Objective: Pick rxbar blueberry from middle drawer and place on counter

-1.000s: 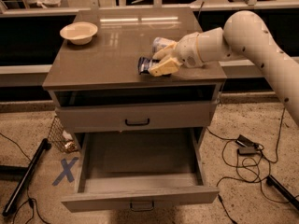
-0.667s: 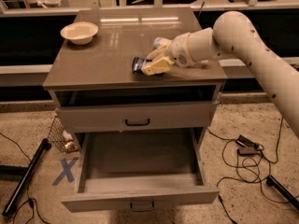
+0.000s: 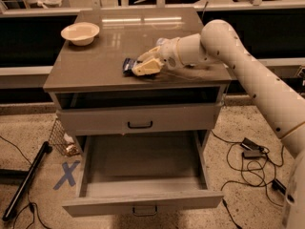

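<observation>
The rxbar blueberry, a small dark bar with white print, lies low at the front middle of the counter. My gripper reaches in from the right and is opening around the bar's right end, its pale fingers just above the counter top. The middle drawer is pulled fully open below, and nothing shows inside it. The drawer above it is shut.
A cream bowl stands at the counter's back left. On the floor are a wire basket left of the cabinet, a blue tape X, a black pole and cables to the right.
My gripper has moved left along the counter with the bar and has come down closer to the counter top.
</observation>
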